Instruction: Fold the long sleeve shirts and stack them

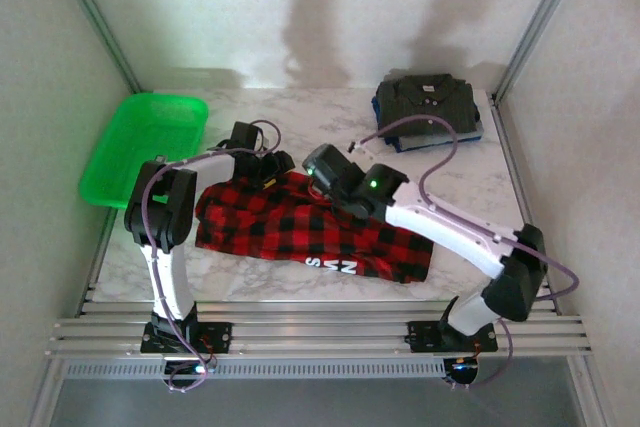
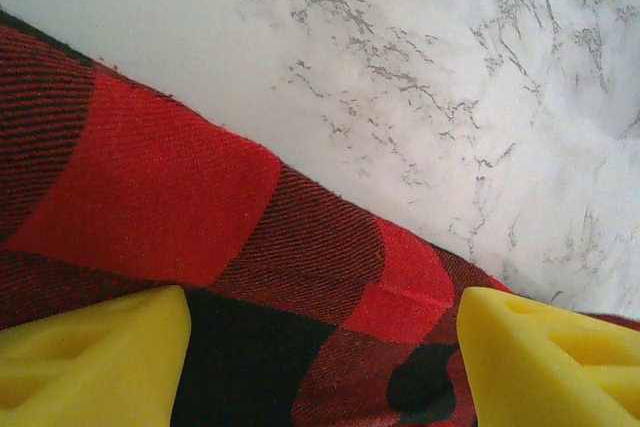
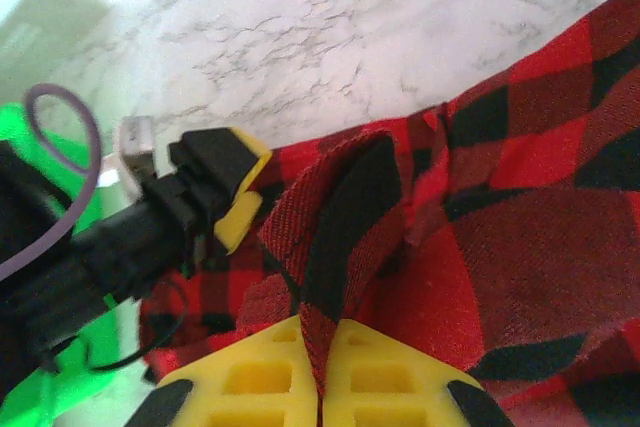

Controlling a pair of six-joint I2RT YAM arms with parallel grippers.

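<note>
The red-and-black plaid flannel shirt (image 1: 300, 227) lies spread and rumpled on the near-centre of the table (image 1: 470, 187). Its long axis runs left to right, with white lettering at the near hem. Both claws sit at its far edge, just beside each other.

The right claw (image 3: 320, 362) is pressed together, pinching a raised ridge of the plaid cloth that stands up between its yellow fingertips. The left claw (image 2: 320, 347) is spread. Cloth lies directly below the gap, and the shirt's edge crosses diagonally just beyond the fingertips, with bare marble past it. Whether its pads touch the cloth cannot be determined. The left claw is therefore the one positioned for a second grip; judged from this, it needs to close, not travel sideways.

The flannel is a soft twill weave, limp, and creases readily. The table is smooth white marble-pattern.

At the far right corner, well apart, a folded grey-olive collared shirt (image 1: 428, 97) rests on a blue garment (image 1: 425, 142). A green plastic basket (image 1: 145, 142) stands at far left.
</note>
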